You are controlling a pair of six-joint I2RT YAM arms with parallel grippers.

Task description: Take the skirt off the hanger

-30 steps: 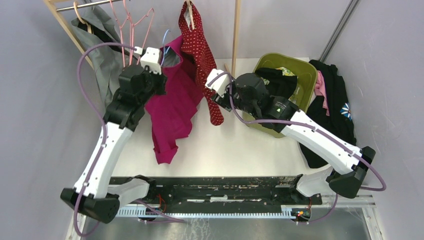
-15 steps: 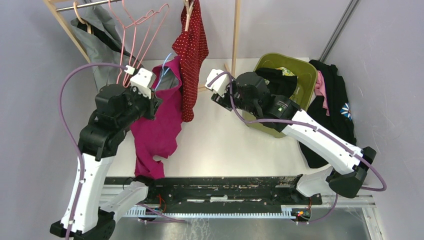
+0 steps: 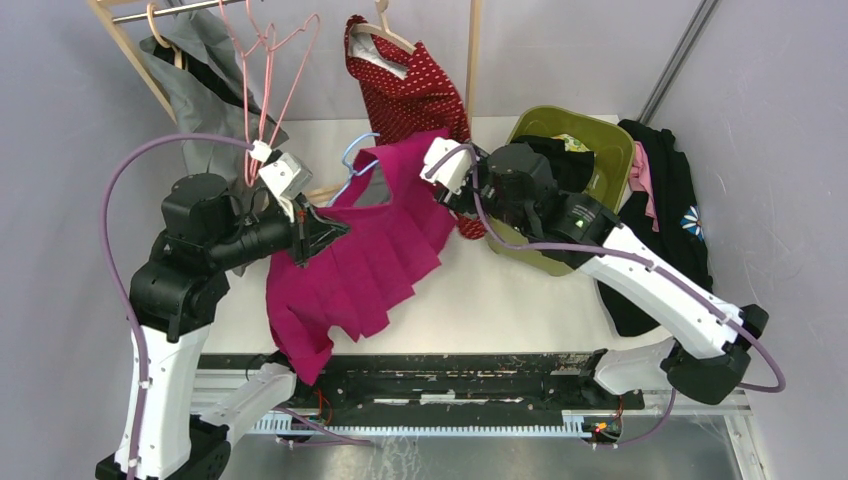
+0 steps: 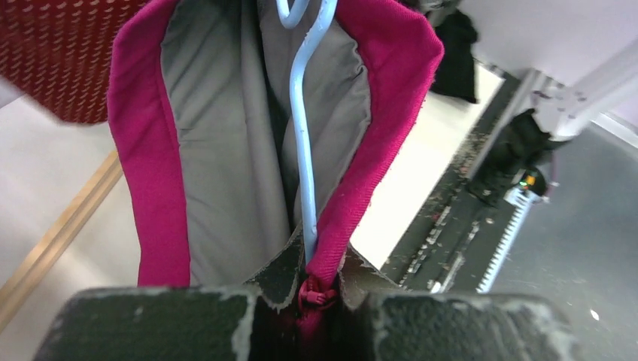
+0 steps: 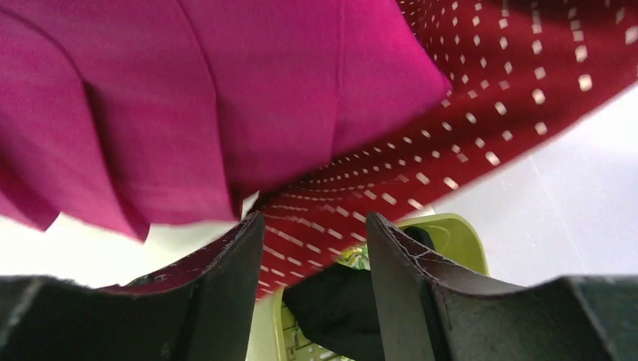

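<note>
The left gripper (image 4: 314, 292) had its fingers (image 4: 451, 323) pinched tight on the waistband of the magenta pleated skirt (image 3: 360, 270). The seam and the lower end of the blue wire hanger (image 4: 302, 158) met right at the fingertips. The hanger's wire ran up inside the grey-lined waistband, so the skirt was on the hanger, held up above the table (image 3: 520, 290) with its pleats spread toward the right arm. The right gripper (image 5: 312, 256) had its fingers (image 5: 406, 286) parted with a moderate gap. A red dotted garment (image 3: 410, 90) lay across their tips, and whether it was caught on one finger could not be told. That garment hung from a wooden rail frame (image 3: 472, 60) at the back, next to some pink wire hangers (image 3: 265, 80) and a grey garment (image 3: 200, 95). The table was white and bare around the skirt. A green basket (image 3: 585, 118) of clothes stood at its right rear, with black clothes (image 3: 665, 190) bearing a flower motif heaped beside it. Plain pale walls (image 3: 560, 50) closed in the space, and a scuffed black base rail (image 3: 440, 370) ran along the near edge.
</note>
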